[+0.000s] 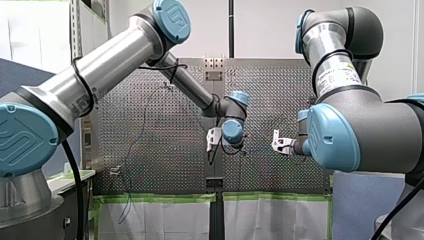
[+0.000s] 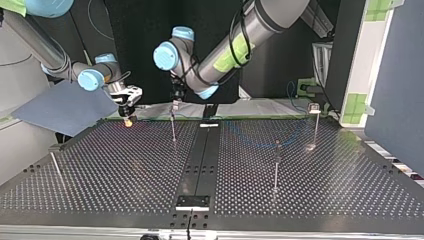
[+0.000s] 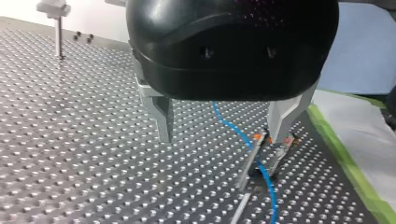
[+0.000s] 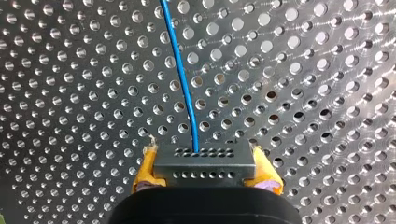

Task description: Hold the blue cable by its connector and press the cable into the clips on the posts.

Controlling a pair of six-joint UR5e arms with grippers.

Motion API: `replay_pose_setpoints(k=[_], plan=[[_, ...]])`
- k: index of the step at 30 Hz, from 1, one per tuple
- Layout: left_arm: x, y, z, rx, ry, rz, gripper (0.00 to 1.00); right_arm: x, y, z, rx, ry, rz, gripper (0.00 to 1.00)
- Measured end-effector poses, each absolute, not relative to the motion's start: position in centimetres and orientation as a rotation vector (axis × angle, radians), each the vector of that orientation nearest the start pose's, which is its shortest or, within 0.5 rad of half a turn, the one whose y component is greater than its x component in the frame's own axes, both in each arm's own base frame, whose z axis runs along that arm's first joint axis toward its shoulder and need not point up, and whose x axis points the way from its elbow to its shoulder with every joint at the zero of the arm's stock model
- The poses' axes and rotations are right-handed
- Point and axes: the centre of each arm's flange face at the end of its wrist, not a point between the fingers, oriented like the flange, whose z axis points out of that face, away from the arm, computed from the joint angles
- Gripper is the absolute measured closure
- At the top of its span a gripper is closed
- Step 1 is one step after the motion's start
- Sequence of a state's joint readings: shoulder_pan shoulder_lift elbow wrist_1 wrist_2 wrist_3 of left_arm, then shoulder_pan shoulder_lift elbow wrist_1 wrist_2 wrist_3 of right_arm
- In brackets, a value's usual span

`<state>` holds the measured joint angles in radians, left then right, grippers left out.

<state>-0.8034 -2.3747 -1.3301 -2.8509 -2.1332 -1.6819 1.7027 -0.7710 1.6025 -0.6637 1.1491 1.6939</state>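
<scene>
Your right end effector (image 4: 204, 169) is pinching the connector (image 4: 205, 164) on the blue cable (image 4: 182, 84). Left end effector (image 3: 224, 127) is hanging spread by a clip (image 3: 274, 140).

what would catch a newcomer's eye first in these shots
In the right wrist view, the blue cable runs out over the perforated panel from a dark connector clamped between the right tool's yellow pads. In the left wrist view, the left tool hangs open over a clip, with the cable running past it.
</scene>
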Motion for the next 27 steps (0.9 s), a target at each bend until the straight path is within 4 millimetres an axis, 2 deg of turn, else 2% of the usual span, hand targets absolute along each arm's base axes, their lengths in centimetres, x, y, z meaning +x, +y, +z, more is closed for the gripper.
replay_pose_setpoints(k=[10,22,27], plan=[[42.1,-53.6,15.6,0.182,1.729,-0.152,0.0,25.6,-61.4,5.5,1.693,-1.166,1.617,1.0],[41.9,-49.9,18.5,0.132,1.706,-0.129,0.0,25.5,-61.3,5.5,1.7,-1.172,1.61,1.0],[41.1,-48.3,19.6,0.127,1.713,-0.123,0.0,25.5,-61.3,5.5,1.702,-1.173,1.607,1.0]])
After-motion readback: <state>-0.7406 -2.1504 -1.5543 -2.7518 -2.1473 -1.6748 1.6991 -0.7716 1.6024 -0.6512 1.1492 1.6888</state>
